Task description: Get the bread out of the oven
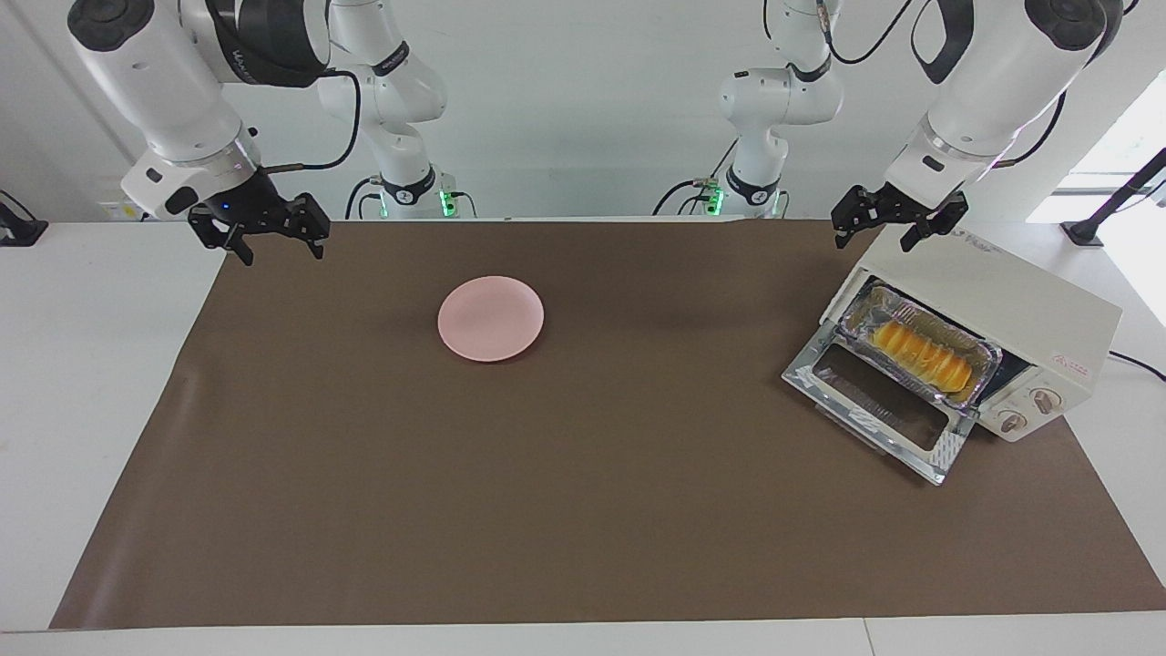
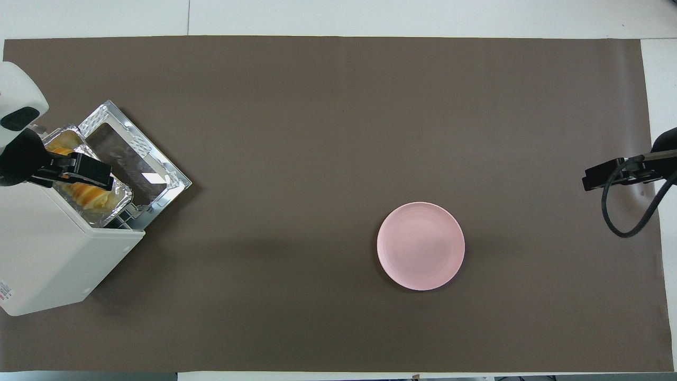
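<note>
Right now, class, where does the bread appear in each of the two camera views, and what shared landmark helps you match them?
Facing view: the bread lies at the picture's right, in a foil tray inside the open oven.
Overhead view: the bread sits at the picture's left edge, partly covered by the left tool raised above it.
Shared landmark: the oven's dropped glass door, beside the bread in both.

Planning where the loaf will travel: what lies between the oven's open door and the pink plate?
Nothing: only bare brown mat between the oven door and the pink plate, seen in both views.
</note>
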Motion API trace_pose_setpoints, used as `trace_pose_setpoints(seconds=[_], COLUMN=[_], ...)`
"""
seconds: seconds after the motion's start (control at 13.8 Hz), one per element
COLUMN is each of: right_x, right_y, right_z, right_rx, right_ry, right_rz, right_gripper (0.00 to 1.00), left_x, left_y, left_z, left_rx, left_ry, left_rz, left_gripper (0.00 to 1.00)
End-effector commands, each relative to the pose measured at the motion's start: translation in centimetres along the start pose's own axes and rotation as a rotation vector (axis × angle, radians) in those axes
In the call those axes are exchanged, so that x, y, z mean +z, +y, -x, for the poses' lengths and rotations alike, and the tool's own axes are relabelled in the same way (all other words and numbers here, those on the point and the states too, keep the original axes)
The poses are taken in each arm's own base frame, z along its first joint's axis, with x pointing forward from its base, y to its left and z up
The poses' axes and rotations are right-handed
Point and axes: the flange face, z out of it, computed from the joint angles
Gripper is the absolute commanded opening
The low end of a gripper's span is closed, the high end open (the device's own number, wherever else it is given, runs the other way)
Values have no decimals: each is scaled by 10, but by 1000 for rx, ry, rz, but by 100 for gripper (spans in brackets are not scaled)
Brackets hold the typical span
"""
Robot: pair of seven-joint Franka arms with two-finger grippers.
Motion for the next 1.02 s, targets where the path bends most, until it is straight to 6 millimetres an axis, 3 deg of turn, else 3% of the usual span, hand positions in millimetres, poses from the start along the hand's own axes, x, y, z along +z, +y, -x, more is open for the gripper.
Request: trace_pose_setpoints(seconds=[0.0,0.29,0.58,0.94], right_x=[0,0,0,0], right_y=[1,1,1,0], right_z=[8,8,8,8], right_rx=[-9,-9,-9,-11], right_ry=[4,4,4,4], right_rz=[17,17,17,18], right_gripper=[100,100,100,100], left_x=[0,-3,-6,60], left_y=[1,6,-8,-1], left_z=[5,7,-2,-93], left_rx=[1,4,-20,-353], left_ry=[13,23,79,29], left_rz=[-19,-20,-56,-126], left_gripper=[100,100,100,100])
